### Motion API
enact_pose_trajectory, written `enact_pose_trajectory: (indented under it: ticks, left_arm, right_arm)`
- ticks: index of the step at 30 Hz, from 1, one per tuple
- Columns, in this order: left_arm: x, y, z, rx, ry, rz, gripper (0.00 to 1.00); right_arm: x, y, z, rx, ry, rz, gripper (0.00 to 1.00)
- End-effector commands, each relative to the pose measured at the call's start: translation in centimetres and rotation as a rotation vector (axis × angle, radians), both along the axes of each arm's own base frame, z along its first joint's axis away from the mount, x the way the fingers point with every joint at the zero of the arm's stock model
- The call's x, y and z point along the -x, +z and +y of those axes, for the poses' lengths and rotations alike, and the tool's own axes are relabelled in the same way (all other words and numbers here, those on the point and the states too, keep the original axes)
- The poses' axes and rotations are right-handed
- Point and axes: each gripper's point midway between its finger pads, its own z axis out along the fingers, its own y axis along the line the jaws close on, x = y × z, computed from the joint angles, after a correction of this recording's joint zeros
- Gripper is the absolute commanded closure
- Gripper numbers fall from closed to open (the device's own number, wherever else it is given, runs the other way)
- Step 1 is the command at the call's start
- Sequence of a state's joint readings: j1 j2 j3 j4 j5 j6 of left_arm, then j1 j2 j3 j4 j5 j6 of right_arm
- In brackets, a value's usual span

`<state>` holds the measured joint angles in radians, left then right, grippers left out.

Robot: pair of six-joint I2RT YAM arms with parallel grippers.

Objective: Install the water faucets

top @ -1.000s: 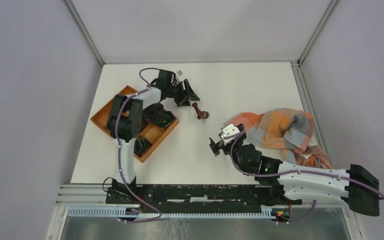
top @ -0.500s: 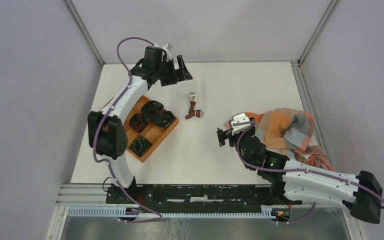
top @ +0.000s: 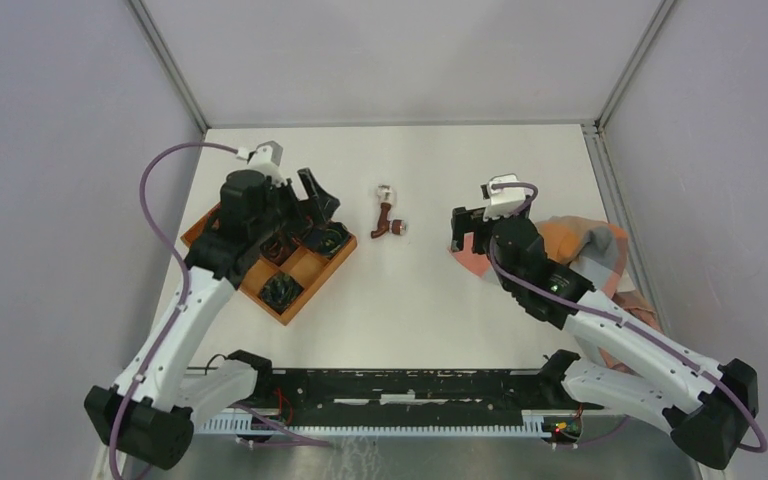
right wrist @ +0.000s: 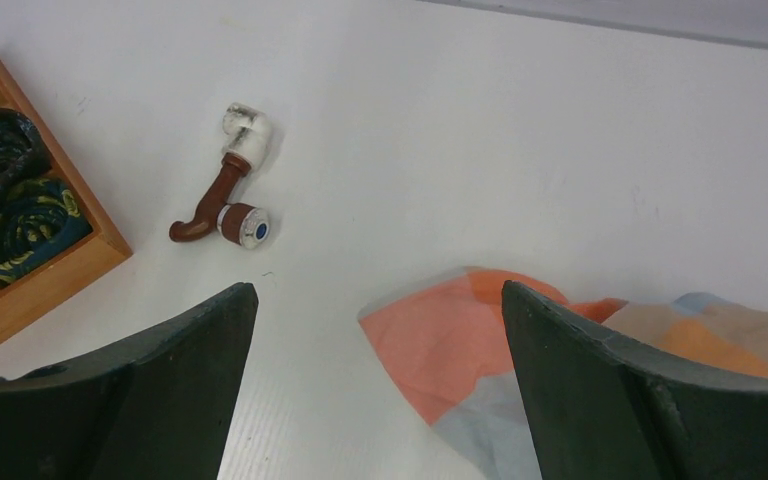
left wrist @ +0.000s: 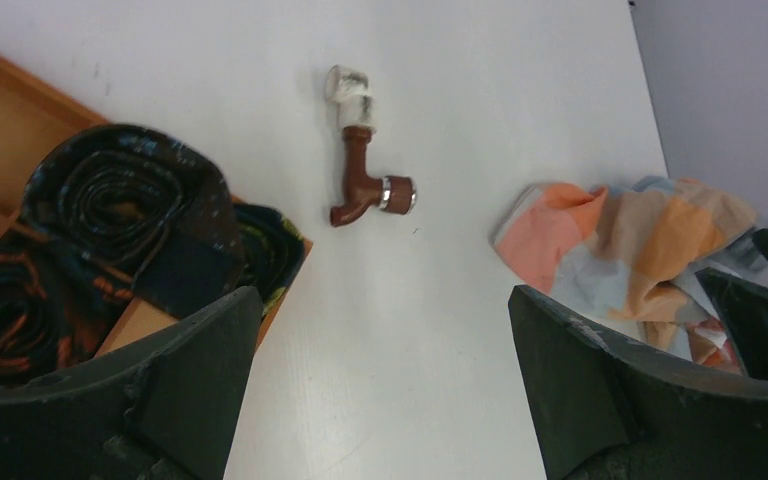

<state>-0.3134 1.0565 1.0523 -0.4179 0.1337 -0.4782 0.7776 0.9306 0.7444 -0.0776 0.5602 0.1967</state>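
The water faucet lies flat on the white table, free of both grippers. It is a reddish-brown bent tap with a silvery knob marked blue and a pale end fitting. It shows in the left wrist view and the right wrist view. My left gripper is open and empty, above the tray's right corner, left of the faucet. My right gripper is open and empty, right of the faucet, over the cloth's near corner.
An orange-brown compartment tray with rolled dark ties stands at the left. A crumpled orange, grey and white checked cloth lies at the right and shows in both wrist views.
My left arm drew away from the faucet to the far edge, then swung back over the tray. My right arm moved farther up the table over the cloth. The faucet turned slightly, then lay still.
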Motion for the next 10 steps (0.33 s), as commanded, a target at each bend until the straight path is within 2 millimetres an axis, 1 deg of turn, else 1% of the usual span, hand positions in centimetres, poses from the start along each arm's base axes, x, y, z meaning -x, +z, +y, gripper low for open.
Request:
enact_pose_trajectory:
  ticks: [1,3,4,7,10]
  left_arm:
    - [3.0,-1.4,3.9,-0.087,0.129,0.009,0.0]
    - [4.4,-1.7,5.3,-0.108,0.178,0.0,0.0]
    - [5.2,-1.4,5.8,-0.106,0.191,-0.015,0.0]
    - [6.7,-1.3,6.8,-0.094,0.23,-0.018,0.0]
    - [7.7,-0.5,7.5,-0.075,0.26,-0.058,0.0]
  right_arm:
    - [0.4,-0.5,-0.7,-0.031,-0.071,0.091,0.02]
    - [0.4,-0.8,-1.7,-0.023,-0.126,0.102,0.02]
    - [0.5,-0.9,-2.0,-0.019,-0.141,0.102,0.02]
    - [0.7,-0.9,-2.6,-0.023,-0.158,0.088,0.02]
    - [0.8,-0.9,-3.1,-0.024,-0.172,0.076,0.02]
